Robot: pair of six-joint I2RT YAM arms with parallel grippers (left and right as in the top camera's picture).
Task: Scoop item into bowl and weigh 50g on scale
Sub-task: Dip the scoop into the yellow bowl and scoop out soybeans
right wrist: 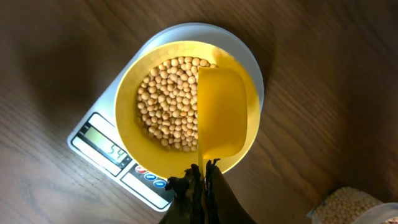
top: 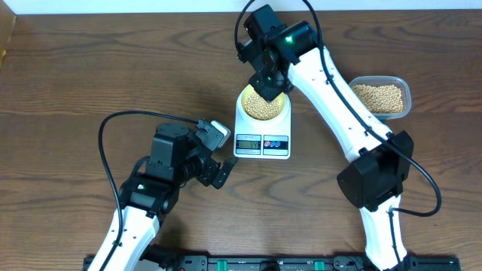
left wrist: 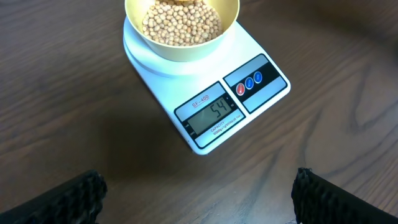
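My right claw (right wrist: pixel 199 180) is clamped tight on the handle of a yellow spoon (right wrist: pixel 221 115), which hangs over one side of the pale-yellow bowl (right wrist: pixel 127 118). The bowl sits on the white scale (left wrist: pixel 205 118) with a layer of tan beans (right wrist: pixel 168 106) in it, and the display (left wrist: pixel 211 113) reads 54. My left claw (top: pixel 220 153) hangs wide open and empty over the wooden table (top: pixel 75 75) just left of the scale, and a clear tub (top: pixel 380 96) holding more beans stands off to my right.
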